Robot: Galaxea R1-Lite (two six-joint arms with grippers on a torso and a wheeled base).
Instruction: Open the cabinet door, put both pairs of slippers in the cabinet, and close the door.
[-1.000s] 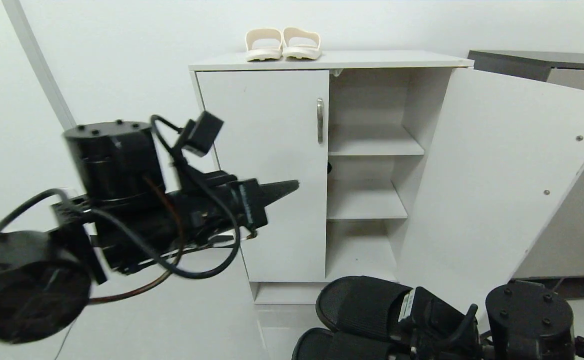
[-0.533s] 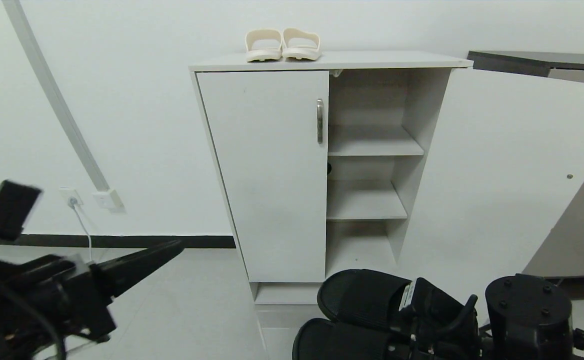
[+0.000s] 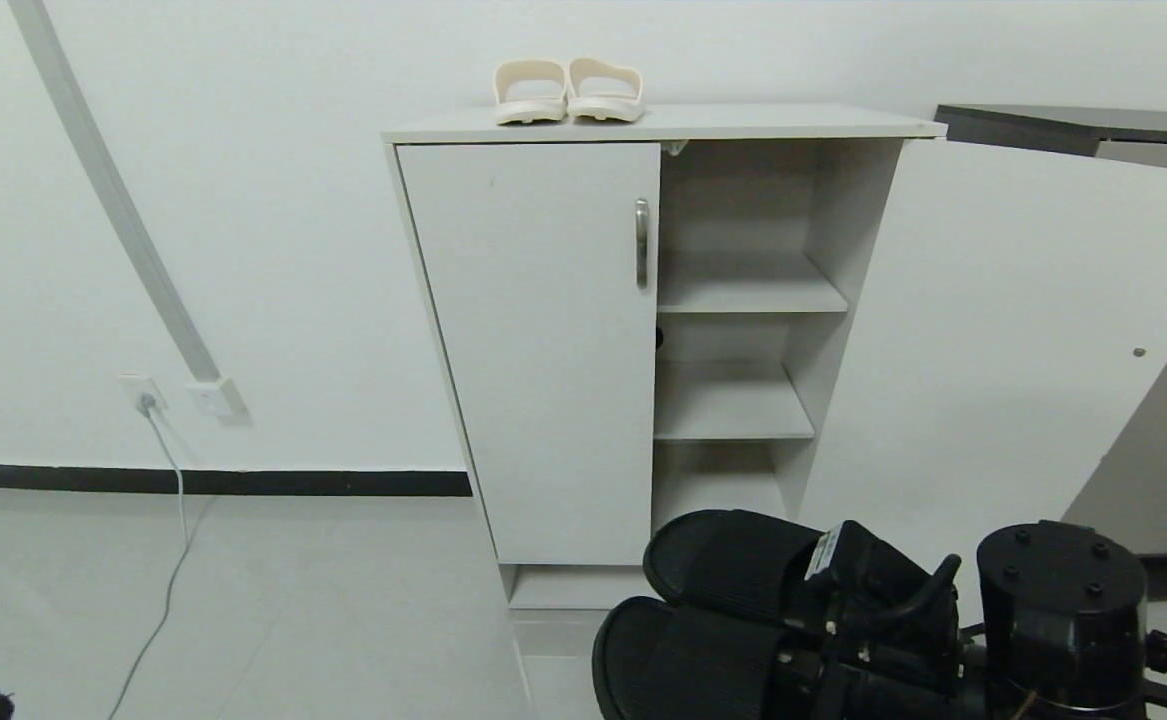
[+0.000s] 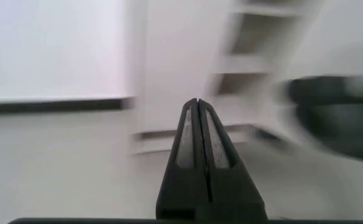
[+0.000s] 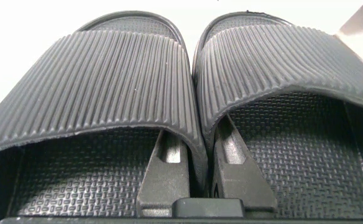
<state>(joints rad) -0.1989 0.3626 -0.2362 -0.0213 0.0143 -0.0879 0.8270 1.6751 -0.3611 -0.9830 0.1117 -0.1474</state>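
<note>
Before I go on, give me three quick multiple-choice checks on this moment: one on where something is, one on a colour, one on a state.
1. Where are the beige slippers?
A. on top of the cabinet
B. on the middle shelf
C. on the floor

2. The right gripper holds a pair that is:
A. white
B. red
C. black

3. The cabinet's right door is:
A. shut
B. swung open
C. missing

Answers:
1 A: they sit side by side on the top panel.
2 C: the black slippers are clamped at their inner edges.
3 B: it stands swung out from the cabinet front.
</note>
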